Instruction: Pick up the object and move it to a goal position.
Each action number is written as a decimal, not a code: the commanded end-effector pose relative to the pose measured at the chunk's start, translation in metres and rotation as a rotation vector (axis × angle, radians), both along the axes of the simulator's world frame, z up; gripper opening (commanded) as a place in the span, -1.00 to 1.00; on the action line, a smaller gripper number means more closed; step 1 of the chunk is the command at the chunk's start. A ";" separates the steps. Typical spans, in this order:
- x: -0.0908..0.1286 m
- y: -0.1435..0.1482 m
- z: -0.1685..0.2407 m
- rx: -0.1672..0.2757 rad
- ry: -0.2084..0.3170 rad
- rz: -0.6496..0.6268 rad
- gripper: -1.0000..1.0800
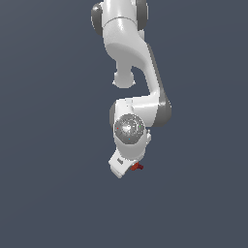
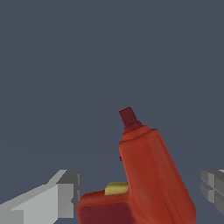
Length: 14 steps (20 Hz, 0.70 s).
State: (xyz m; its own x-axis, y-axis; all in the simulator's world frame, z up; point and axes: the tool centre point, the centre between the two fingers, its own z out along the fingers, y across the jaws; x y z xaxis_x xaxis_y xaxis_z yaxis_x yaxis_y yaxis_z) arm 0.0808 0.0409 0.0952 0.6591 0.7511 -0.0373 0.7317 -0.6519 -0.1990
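The gripper (image 2: 140,192) stands wide, its two fingers (image 2: 61,194) spread well apart on either side of the object (image 2: 148,175), and neither pad appears to touch it. In the wrist view the red drill-shaped object lies between the fingers, its dark nose tip (image 2: 128,117) pointing away from the camera and a small yellow mark (image 2: 117,188) near its handle. In the exterior view the arm (image 1: 133,72) reaches down from the far side, and only a sliver of the object (image 1: 137,167) shows at the exterior view's right of the hand. By my reading, the approach is done; closing, lifting and carrying to the goal remain. No goal marker is visible.
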 end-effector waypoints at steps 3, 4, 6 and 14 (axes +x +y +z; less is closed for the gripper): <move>0.005 0.000 -0.015 0.044 0.016 0.102 1.00; 0.006 -0.001 -0.018 0.053 0.018 0.122 1.00; 0.007 -0.001 -0.023 0.070 0.023 0.156 1.00; 0.010 -0.003 -0.037 0.117 0.032 0.247 1.00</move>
State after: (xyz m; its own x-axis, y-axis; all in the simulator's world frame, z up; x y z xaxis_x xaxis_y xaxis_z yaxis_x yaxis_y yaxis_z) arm 0.0901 0.0381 0.0601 0.4680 0.8830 0.0350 0.8517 -0.4401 -0.2845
